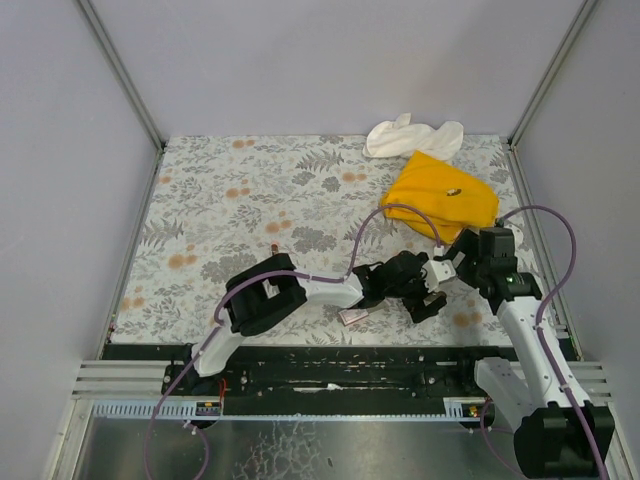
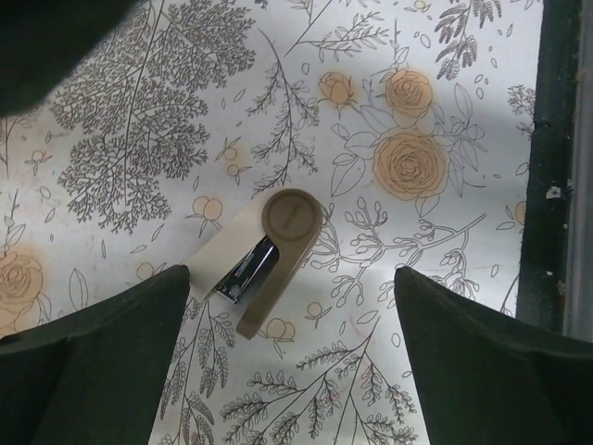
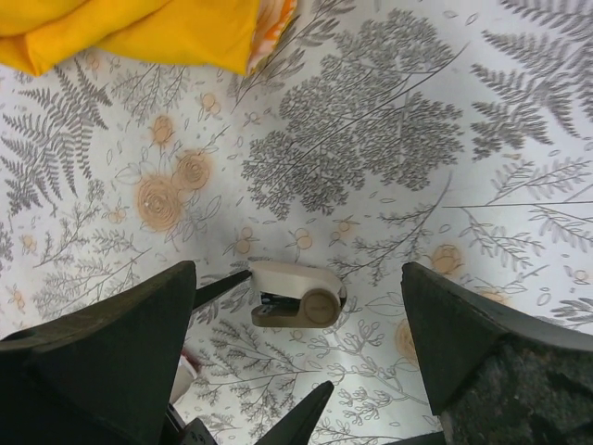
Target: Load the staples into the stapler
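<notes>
The stapler (image 2: 269, 260) is small and beige. It lies on its side on the patterned table with its metal staple channel showing. It lies just ahead of my left gripper (image 2: 292, 371), nearer the left finger; this gripper is open and empty. The stapler also shows in the right wrist view (image 3: 296, 294), ahead of my open, empty right gripper (image 3: 296, 362). In the top view both grippers (image 1: 425, 285) (image 1: 447, 268) crowd over the stapler and hide it. The staples box (image 1: 353, 316), pink and white, lies flat near the front edge, left of the grippers. Its edge peeks beside my right gripper's left finger (image 3: 188, 371).
A yellow cloth (image 1: 440, 195) lies at the back right and also shows in the right wrist view (image 3: 139, 32). A white cloth (image 1: 410, 135) lies behind it. The table's dark edge rail (image 2: 556, 167) runs close on the left wrist view's right side. Grey walls surround the table.
</notes>
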Available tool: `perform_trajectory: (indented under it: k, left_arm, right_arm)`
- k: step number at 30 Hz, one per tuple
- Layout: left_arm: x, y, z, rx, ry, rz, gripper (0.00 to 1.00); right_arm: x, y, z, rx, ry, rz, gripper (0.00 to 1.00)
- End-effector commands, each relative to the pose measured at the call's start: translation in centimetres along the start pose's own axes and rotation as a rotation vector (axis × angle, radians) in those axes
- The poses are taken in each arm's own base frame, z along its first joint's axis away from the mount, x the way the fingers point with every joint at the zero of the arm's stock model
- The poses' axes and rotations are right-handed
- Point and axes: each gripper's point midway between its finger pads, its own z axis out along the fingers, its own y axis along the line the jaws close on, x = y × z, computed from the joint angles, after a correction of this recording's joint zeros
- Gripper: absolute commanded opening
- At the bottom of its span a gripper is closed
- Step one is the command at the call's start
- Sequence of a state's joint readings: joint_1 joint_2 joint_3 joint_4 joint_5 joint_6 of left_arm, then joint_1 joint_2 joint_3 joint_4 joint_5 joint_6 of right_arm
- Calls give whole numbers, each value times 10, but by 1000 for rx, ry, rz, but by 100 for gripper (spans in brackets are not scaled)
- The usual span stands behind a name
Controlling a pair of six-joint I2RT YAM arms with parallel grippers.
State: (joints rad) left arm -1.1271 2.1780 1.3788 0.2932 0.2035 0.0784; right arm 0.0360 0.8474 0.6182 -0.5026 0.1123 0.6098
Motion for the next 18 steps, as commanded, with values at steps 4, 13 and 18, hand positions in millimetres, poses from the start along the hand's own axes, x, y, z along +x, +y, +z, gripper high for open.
perform_trajectory:
  k: [4,13,18]
  left_arm:
    - [1,-2,20,19,7,57,86]
    - [23,-2,18,-9,86,95,55]
    - [27,-8,-4,-54,93,28,49]
  right_arm:
    - [-5,-2,-15,-1,-43,1,99]
    - [14,0,-11,-42,10,23,99]
    - [18,1,-14,-58,18,27,98]
